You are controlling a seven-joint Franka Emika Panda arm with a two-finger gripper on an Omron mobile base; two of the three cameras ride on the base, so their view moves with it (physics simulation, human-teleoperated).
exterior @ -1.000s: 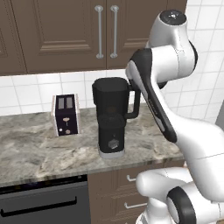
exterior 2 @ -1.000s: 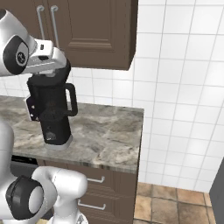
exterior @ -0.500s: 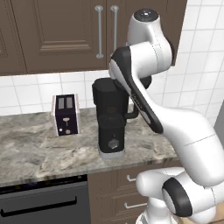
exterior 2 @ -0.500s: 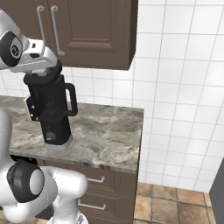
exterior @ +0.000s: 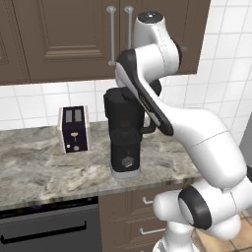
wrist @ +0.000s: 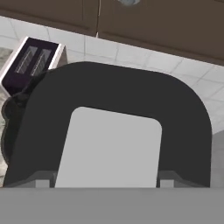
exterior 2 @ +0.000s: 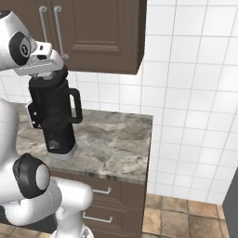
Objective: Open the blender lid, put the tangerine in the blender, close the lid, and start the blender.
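Observation:
The black blender [exterior: 125, 135] [exterior 2: 55, 116] stands on the counter, its jug handle toward the right. In the hand view the blender lid [wrist: 118, 92], black with a grey square cap [wrist: 111, 146], sits right up against the camera. My gripper [wrist: 105, 183] [exterior 2: 46, 80] is at the top of the jug and shut on the lid, one fingertip showing at each bottom corner of it. A bit of the jug's rim [wrist: 8, 120] peeks out at the lid's left. The tangerine is out of view.
A silver-and-dark two-slot toaster [exterior: 74, 129] [wrist: 30, 61] stands left of the blender. Brown wall cabinets [exterior: 64, 39] hang close above. The counter [exterior 2: 116, 144] ends at the right, with tiled wall and floor beyond.
The arm has swung leftward across the left base view, and the hand has come across to the top of the jug. The blender and toaster have stayed put.

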